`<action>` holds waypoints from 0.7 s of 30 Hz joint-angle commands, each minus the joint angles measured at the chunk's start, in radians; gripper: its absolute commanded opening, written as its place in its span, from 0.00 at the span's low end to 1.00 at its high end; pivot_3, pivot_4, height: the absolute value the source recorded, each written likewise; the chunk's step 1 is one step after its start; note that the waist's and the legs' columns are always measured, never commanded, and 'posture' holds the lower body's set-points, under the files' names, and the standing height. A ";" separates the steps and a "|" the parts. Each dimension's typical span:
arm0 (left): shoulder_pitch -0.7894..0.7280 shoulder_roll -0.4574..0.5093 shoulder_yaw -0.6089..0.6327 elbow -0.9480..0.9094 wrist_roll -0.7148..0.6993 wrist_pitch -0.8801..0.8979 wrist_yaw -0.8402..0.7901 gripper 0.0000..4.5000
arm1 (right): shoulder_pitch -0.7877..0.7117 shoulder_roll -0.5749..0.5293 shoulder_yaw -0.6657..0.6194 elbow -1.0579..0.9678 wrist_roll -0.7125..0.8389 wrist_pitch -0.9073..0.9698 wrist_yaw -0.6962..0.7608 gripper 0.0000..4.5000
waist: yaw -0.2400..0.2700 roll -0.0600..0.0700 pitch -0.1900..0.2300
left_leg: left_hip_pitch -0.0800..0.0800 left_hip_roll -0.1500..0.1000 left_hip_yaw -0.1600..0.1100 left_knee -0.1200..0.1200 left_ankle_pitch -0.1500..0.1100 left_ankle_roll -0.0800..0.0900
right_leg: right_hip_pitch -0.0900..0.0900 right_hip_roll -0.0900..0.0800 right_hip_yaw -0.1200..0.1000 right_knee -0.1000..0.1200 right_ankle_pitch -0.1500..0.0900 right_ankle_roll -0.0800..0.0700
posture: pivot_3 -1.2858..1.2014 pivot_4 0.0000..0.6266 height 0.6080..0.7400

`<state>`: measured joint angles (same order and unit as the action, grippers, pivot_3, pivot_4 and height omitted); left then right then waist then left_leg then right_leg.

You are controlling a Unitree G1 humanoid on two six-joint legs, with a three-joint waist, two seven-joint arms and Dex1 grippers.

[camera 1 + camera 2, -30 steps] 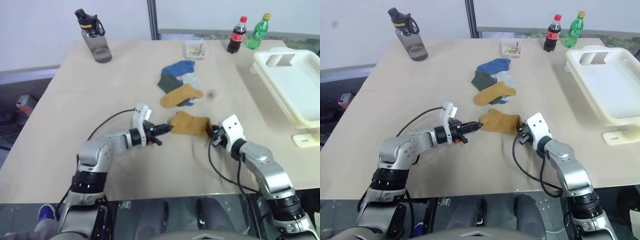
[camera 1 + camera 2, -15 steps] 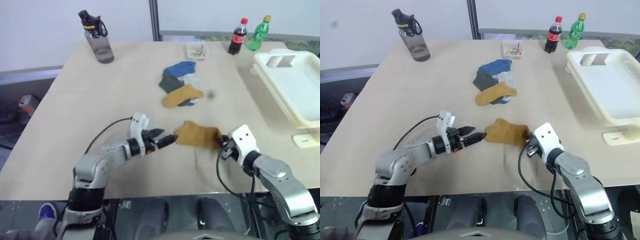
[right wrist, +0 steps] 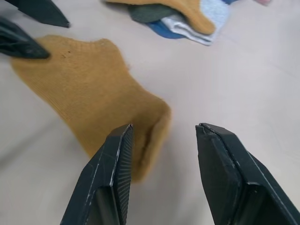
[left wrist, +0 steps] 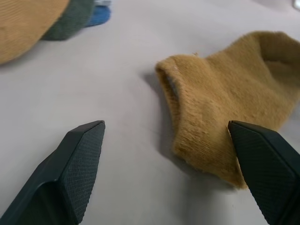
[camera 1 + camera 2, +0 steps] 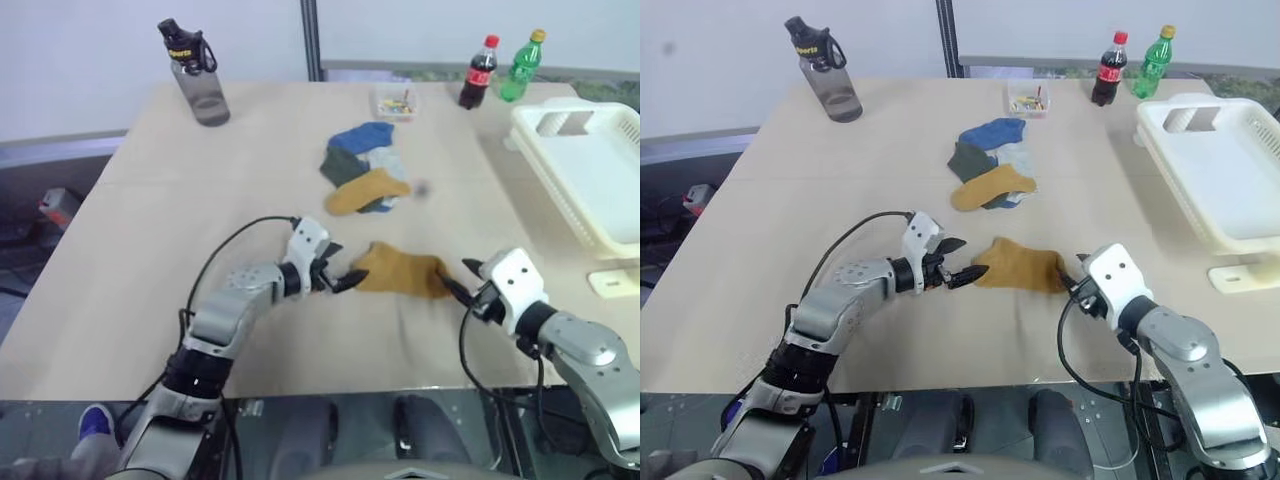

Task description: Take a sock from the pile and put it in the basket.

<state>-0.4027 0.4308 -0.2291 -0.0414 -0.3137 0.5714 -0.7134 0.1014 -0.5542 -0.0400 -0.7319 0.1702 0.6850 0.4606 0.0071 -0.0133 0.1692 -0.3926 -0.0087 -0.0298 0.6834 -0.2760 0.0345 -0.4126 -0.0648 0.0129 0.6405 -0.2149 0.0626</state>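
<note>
A mustard sock [image 5: 400,272] lies flat on the table, apart from the pile [image 5: 362,175] of blue, dark green, pale grey and mustard socks behind it. My left gripper [image 5: 340,268] is open at the sock's left end; in the left wrist view that end [image 4: 220,103] lies just ahead of the spread fingers [image 4: 75,173]. My right gripper [image 5: 462,280] is open at the sock's right end [image 3: 93,93] and holds nothing. The cream basket [image 5: 600,175] stands empty at the far right.
A grey water bottle [image 5: 195,75] stands at the back left. A small clear box [image 5: 393,100], a cola bottle [image 5: 475,72] and a green bottle [image 5: 518,65] line the back edge. A small white piece [image 5: 612,280] lies in front of the basket.
Both grippers were shut at the mustard sock's two ends and have opened. The sock now rests loose on the table. The right hand has drawn back to the right; the left wrist has rolled.
</note>
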 commanded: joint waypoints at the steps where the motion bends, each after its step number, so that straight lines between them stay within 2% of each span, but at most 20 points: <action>1: -0.010 -0.022 -0.054 0.045 0.022 -0.029 -0.057 1.00 | 0.011 -0.005 -0.044 -0.055 0.004 -0.028 -0.007 0.49 | 0.005 0.000 0.000 | 0.000 0.000 0.000 0.000 0.000 0.000 | 0.000 0.000 0.000 0.000 0.000 0.000 | 0.52 0.24 1.00; 9: -0.073 -0.097 -0.042 0.138 0.039 -0.103 -0.097 1.00 | 0.021 -0.001 -0.056 -0.065 -0.011 -0.047 -0.027 0.49 | 0.007 0.000 0.000 | -0.001 0.000 0.000 0.001 0.000 0.000 | 0.000 0.000 0.000 0.000 0.001 0.002 | 0.52 0.24 1.00; 15: -0.085 -0.110 -0.064 0.188 0.144 -0.213 -0.056 1.00 | 0.024 -0.005 -0.059 -0.061 -0.023 -0.063 -0.039 0.49 | 0.006 0.000 0.000 | -0.001 0.000 0.000 0.001 0.000 0.000 | 0.000 0.000 0.000 0.000 0.001 0.002 | 0.52 0.24 1.00; 18: -0.115 -0.150 -0.013 0.259 0.184 -0.350 0.031 1.00 | 0.023 0.001 -0.064 -0.058 -0.026 -0.070 -0.049 0.49 | 0.007 0.000 0.000 | -0.001 0.000 0.000 0.001 0.000 0.000 | 0.000 0.000 0.000 0.000 0.001 0.002 | 0.52 0.24 1.00; 21: -0.247 -0.261 0.101 0.405 0.136 -0.529 0.131 1.00 | 0.011 0.007 -0.060 -0.043 -0.029 -0.076 -0.053 0.49 | 0.010 -0.001 0.001 | -0.001 0.000 -0.001 0.001 0.000 0.000 | 0.000 0.000 -0.001 0.000 0.001 0.002 | 0.52 0.24 1.00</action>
<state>-0.5517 0.2156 -0.2013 0.3202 -0.1464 0.1714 -0.6532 0.1255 -0.5492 -0.0772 -0.7489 0.1438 0.6345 0.4165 0.0167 -0.0140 0.1697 -0.3955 -0.0091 -0.0319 0.6857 -0.2758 0.0347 -0.4134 -0.0647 0.0102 0.6406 -0.2136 0.0647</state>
